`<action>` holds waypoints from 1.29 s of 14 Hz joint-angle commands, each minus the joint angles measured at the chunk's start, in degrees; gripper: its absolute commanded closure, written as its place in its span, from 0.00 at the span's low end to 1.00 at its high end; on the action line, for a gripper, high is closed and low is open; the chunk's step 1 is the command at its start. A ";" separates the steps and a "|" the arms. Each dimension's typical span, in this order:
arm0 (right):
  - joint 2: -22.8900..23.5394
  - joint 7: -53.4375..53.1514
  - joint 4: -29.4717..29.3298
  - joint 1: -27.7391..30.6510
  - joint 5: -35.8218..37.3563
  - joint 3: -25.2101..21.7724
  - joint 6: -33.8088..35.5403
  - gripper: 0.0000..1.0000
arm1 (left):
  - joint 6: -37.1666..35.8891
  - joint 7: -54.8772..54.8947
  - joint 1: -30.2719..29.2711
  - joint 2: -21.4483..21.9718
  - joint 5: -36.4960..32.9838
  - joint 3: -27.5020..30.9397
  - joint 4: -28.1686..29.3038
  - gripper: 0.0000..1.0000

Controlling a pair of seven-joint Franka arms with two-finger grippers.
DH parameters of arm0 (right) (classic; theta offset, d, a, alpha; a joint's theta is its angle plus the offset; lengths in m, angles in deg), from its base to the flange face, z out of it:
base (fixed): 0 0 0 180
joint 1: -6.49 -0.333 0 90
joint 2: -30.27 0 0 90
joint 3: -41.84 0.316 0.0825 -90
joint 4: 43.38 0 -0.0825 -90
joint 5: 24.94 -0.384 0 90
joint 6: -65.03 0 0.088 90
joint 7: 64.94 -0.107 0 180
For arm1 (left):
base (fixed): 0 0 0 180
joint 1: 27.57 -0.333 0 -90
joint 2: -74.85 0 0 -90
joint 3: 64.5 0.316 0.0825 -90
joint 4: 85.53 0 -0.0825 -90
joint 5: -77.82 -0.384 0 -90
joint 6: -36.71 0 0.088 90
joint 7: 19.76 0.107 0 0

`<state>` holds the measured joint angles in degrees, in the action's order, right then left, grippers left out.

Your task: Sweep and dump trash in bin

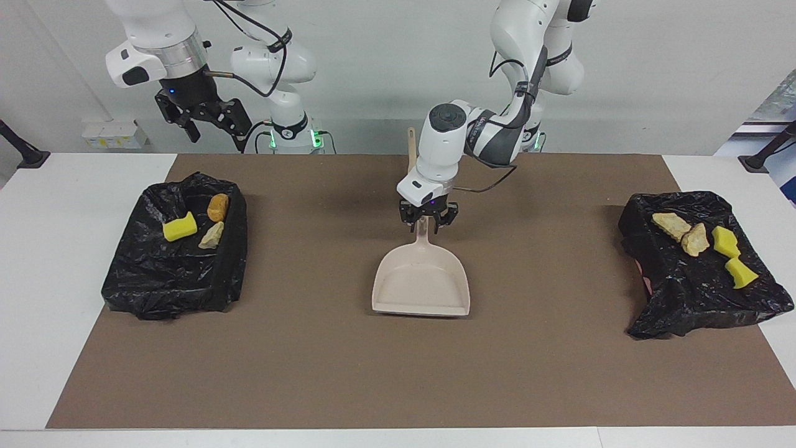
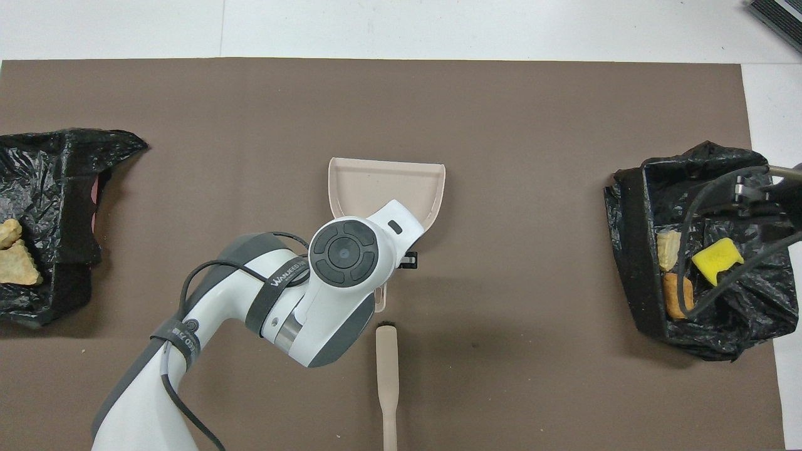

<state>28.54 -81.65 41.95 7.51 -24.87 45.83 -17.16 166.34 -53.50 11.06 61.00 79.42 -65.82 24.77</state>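
The facing camera is mounted high across the worktop (image 1: 37, 261) and looks back at both robot bases, taking in the whole brown mat (image 1: 385, 373) from moderate range. The overhead camera sits above the robots' end and looks steeply down and forward at closer range. Both views share the mat, the beige dustpan (image 1: 421, 286) at its centre, and the two black-lined bins (image 1: 174, 274), seen half a turn apart.
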 commanded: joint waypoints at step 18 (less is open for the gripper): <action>-0.21 4.94 0.27 0.21 0.99 0.05 0.01 0.00 | -27.32 35.46 -30.97 6.46 0.24 1.22 -17.40 0.00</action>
<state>28.55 -78.17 41.96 7.52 -24.86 45.79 -17.16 141.35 -23.10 -17.50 66.63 79.42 -64.13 8.37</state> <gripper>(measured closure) 0.000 0.000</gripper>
